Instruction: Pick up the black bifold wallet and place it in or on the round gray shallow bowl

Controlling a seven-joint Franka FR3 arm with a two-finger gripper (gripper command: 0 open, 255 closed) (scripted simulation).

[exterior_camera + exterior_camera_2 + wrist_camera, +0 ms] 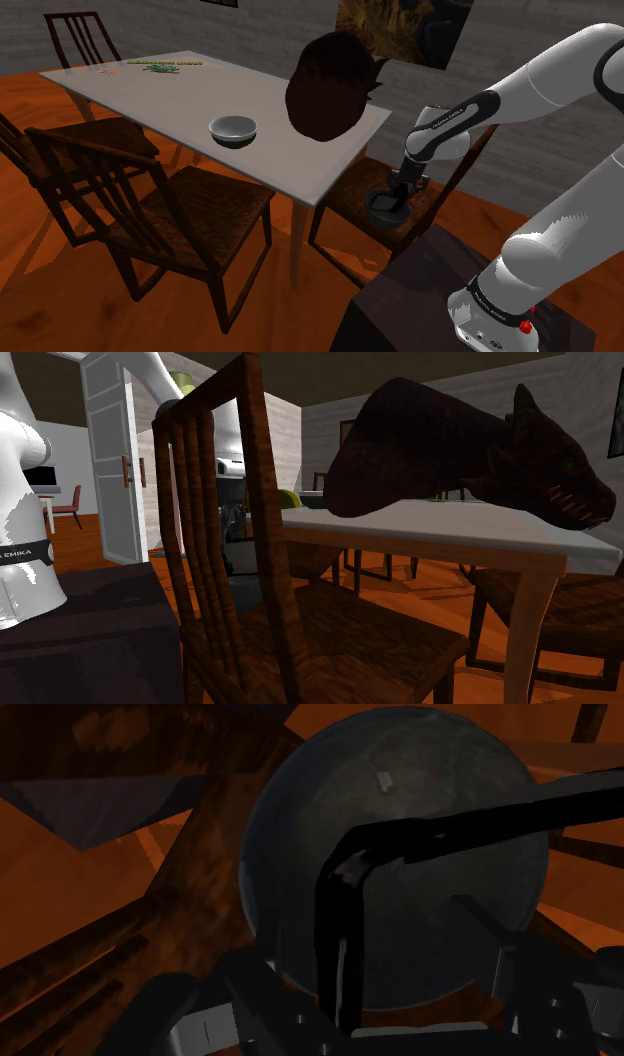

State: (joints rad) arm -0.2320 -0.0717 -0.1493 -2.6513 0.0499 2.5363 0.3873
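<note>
Wallet point(338, 934): black, thin, bent to an L (seen edge-on), between the jaws of the pincer point(380, 966), before the shallow bowl point(450, 904).
Pincer: wide, clasping nothing.
Shallow bowl: round, dull grey, just beyond the pincer; whether the wallet touches it is unclear.
Chair seat point(200, 894): brown wood, beside the bowl.
Floor point(60, 904): orange.
Table point(300, 165): white, well apart from the pincer, bearing another bowl point(232, 128).

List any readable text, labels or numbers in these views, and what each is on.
"EMIKA": black band on the white robot arm, start cut off.
Lettering on the arm's dark forearm band: too small to read.
Green print on the white rectangular table: blurred.
</note>
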